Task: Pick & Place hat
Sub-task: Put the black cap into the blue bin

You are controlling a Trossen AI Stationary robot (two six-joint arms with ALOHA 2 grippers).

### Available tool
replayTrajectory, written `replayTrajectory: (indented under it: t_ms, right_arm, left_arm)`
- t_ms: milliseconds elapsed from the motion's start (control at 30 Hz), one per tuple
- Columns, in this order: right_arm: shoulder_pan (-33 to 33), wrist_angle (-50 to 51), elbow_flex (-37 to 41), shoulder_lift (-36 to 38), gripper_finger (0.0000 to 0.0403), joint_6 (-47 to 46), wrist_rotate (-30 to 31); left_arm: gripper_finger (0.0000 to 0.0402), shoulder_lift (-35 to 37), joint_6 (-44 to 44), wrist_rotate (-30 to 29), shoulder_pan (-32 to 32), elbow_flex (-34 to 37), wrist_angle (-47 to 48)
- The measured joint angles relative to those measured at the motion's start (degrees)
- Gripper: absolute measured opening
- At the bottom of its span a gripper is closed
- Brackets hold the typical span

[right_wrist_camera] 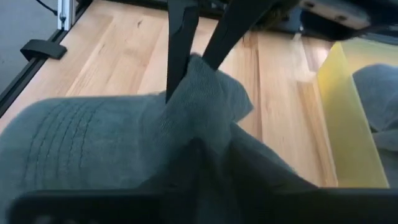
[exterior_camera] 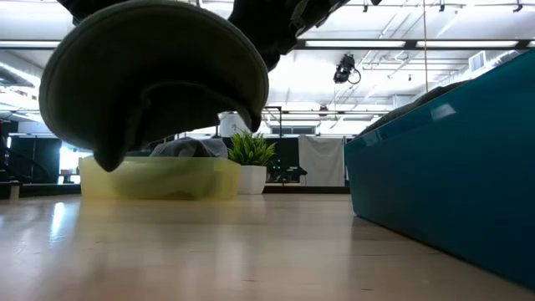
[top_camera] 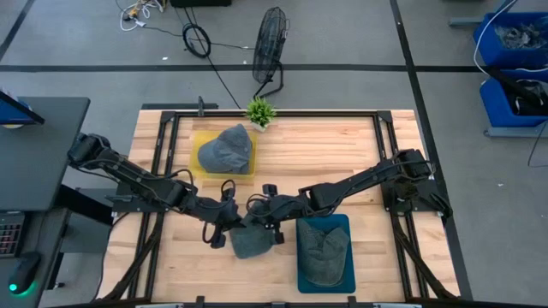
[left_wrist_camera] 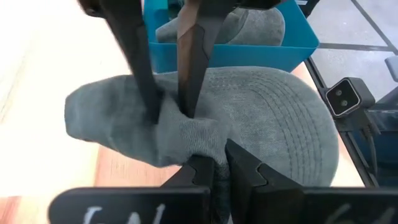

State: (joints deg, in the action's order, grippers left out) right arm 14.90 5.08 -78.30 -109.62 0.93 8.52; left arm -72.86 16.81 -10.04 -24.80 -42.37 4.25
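A grey cap (top_camera: 251, 243) hangs between my two grippers near the table's near edge. It shows large in the low view (exterior_camera: 155, 79), clear of the wood. My left gripper (top_camera: 219, 231) is at its left side and is shut on it. My right gripper (top_camera: 267, 219) is at its far right side, still closing on it. A second grey cap (top_camera: 226, 151) lies in a yellow tray (top_camera: 195, 169). A third cap (top_camera: 325, 255) lies in a teal bin (top_camera: 342, 224). My left gripper (left_wrist_camera: 221, 175) pinches a bunched fold of the cap's soft crown (left_wrist_camera: 205, 146) between its two fingers, slanting down from the table's left. The stitched brim (left_wrist_camera: 292, 112) juts out beyond the hold, and the cap is lifted clear of the table. My right gripper is closing on another raised fold of the crown (left_wrist_camera: 168, 112) between its two fingers (left_wrist_camera: 189, 56), slanting down from the right. In its own wrist view the cloth (right_wrist_camera: 205, 106) drapes over the fingers and hides the contact. The cap is off the table.
A small potted plant (top_camera: 259, 111) stands at the table's far edge, behind the yellow tray. The teal bin's wall (exterior_camera: 451, 167) stands close on the cap's right. Bare wood (top_camera: 342, 145) lies toward the far right. A floor fan (top_camera: 271, 38) stands beyond the table.
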Motion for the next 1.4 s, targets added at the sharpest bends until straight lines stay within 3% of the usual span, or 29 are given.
replayTrajectory:
  t_ms: [100,167,367,567,833,1033,1267,1400]
  right_arm:
    - [0.4,0.8,0.0,0.0,0.0028,-0.3,0.1]
    - [0.6,1.0,0.0,0.0,0.0011,-0.3,0.5]
    - [2.2,2.1,0.0,0.2,0.0005,-0.6,2.2]
    - [4.3,7.3,-2.6,1.6,0.0004,0.1,4.4]
    - [7.5,30.6,-14.6,3.7,0.0001,0.3,11.2]
    - [11.2,52.9,-22.7,5.0,0.0001,-11.9,13.4]
    - [19.0,65.0,-24.3,5.2,0.0000,-25.7,13.9]
    - [24.2,71.4,-24.3,5.4,0.0000,-36.0,20.2]
  left_arm:
    - [0.0025,0.0,-0.1,0.1,0.6,0.0,0.0]
    - [0.0028,0.0,-0.1,0.2,1.0,0.0,-0.1]
    - [0.0048,0.0,-1.4,0.1,1.0,0.0,0.8]
    - [0.0097,0.1,-1.6,0.0,1.0,-0.1,1.6]
    - [0.0151,0.1,0.0,-0.4,1.0,-0.1,1.7]
    - [0.0158,0.1,0.5,-0.4,1.0,-0.1,2.3]
    - [0.0156,0.1,0.5,-0.4,1.0,-0.1,5.9]
    - [0.0156,0.1,1.1,-0.4,1.0,-0.1,7.2]
